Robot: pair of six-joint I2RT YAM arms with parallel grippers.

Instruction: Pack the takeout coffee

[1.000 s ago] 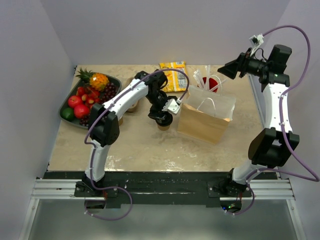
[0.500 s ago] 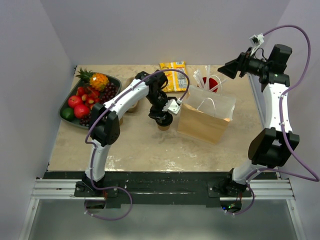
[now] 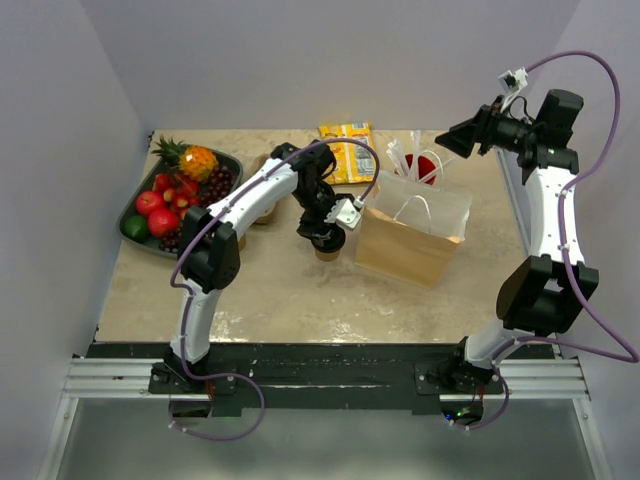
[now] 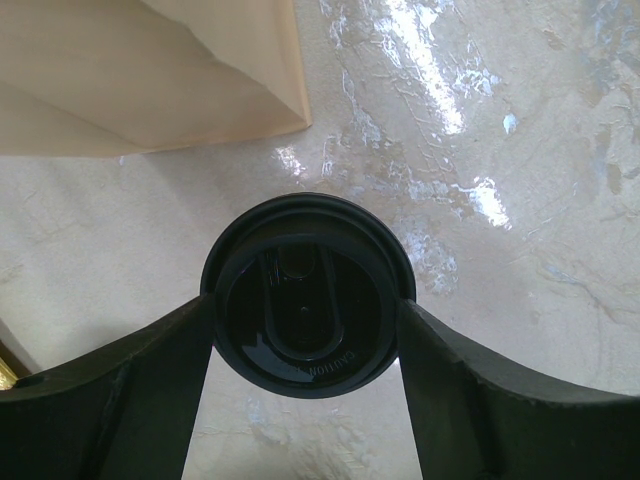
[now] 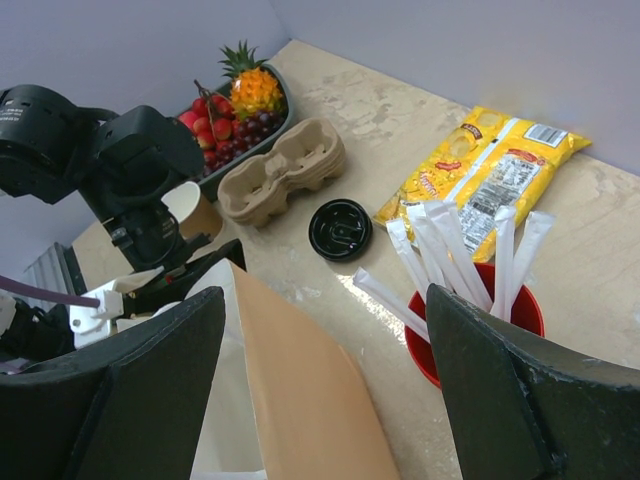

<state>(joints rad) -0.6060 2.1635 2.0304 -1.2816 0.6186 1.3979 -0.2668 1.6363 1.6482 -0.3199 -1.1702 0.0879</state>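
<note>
The takeout coffee (image 4: 305,260), a brown paper cup under a round black lid, stands on the marble table just left of the open brown paper bag (image 3: 410,235). My left gripper (image 4: 307,300) comes down over it from above. Its two fingers press against the cup's sides just under the lid rim, so it is shut on the cup. From above, the cup (image 3: 326,252) barely shows under the left gripper (image 3: 322,236). My right gripper (image 5: 325,295) hangs open and holds nothing, high over the bag's far side (image 5: 300,400), at the back right (image 3: 447,137).
A fruit tray (image 3: 135,205) sits at the far left. Near it are a cardboard cup carrier (image 5: 280,170), a lidless paper cup (image 5: 190,205) and a loose black lid (image 5: 340,228). A red cup of wrapped straws (image 5: 525,310) and a yellow snack bag (image 5: 490,170) lie behind the bag.
</note>
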